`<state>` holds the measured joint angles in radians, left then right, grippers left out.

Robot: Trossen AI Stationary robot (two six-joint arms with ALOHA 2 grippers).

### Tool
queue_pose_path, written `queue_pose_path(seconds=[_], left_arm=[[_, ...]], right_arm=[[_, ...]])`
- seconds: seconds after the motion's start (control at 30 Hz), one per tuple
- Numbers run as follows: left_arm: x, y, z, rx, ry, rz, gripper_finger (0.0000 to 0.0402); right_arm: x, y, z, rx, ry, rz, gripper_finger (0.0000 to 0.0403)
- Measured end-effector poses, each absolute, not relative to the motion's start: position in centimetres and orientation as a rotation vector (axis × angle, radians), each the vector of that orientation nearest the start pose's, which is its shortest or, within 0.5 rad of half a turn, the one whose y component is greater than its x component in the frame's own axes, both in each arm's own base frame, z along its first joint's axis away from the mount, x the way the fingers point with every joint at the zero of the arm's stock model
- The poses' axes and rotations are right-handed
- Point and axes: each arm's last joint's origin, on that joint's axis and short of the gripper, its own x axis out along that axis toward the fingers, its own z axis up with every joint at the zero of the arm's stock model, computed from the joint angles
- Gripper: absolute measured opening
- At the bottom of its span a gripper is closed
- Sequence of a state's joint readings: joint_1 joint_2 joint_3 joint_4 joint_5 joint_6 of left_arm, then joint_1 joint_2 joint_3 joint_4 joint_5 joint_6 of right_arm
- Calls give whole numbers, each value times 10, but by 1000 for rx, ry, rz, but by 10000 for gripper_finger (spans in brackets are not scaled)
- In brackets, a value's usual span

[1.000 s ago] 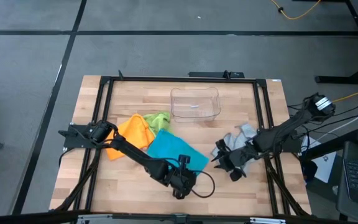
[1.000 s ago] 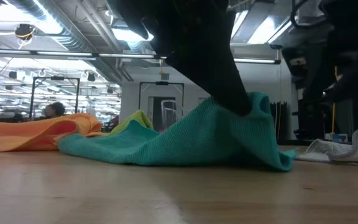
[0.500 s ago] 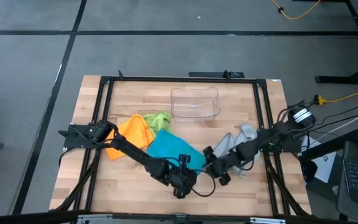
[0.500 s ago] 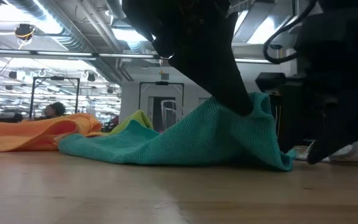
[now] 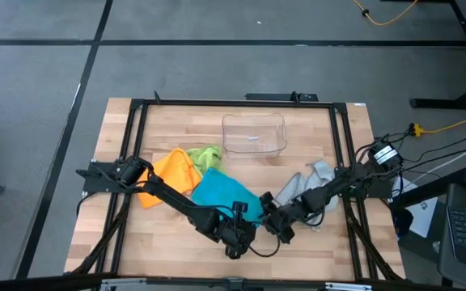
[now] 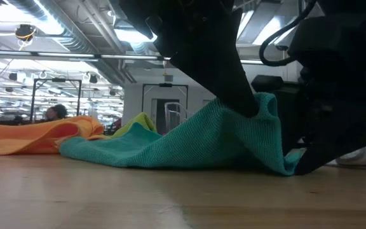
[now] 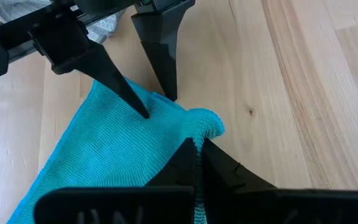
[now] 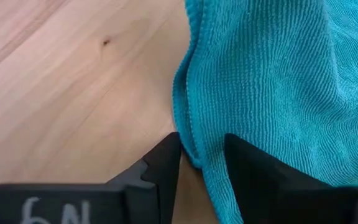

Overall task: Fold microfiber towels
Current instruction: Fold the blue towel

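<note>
— Where does each camera sit?

— One hangs overhead, facing straight down on the whole table [image 5: 120, 242] and both arms. One sits at table-top height, looking level across the wood into the room beyond. One rides each wrist, very close to the surface.

— What do they share?

— All four catch the teal towel [image 5: 221, 194] [image 6: 189, 143] [image 7: 104, 155] [image 8: 278, 68]; the left wrist camera also sees the right gripper [image 7: 157, 106] beyond it.

Wooden table [image 5: 342, 145] carries 4 towels [image 5: 217, 192] and a clear bin [image 5: 254, 134].
</note>
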<state>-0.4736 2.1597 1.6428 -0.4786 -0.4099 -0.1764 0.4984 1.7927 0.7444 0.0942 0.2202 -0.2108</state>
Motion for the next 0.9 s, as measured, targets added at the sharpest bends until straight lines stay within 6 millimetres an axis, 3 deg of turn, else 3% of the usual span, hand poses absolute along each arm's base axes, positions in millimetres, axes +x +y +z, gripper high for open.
queue_pose_path(seconds=[0.3, 0.43, 0.6, 0.73, 0.9], left_arm=[[414, -203, 175, 260, 899, 6, 0], [412, -206, 175, 257, 902, -14, 0], [414, -208, 178, 191, 920, -69, 0], [418, -214, 194, 120, 879, -88, 0], [419, -226, 211, 101, 824, -111, 0]], right_arm=[[272, 142, 98, -536, 891, 369, 10], [272, 144, 101, -548, 886, 355, 5], [270, 150, 122, -573, 879, 305, 3], [265, 160, 148, -588, 875, 243, 2], [260, 177, 168, -582, 885, 292, 1]])
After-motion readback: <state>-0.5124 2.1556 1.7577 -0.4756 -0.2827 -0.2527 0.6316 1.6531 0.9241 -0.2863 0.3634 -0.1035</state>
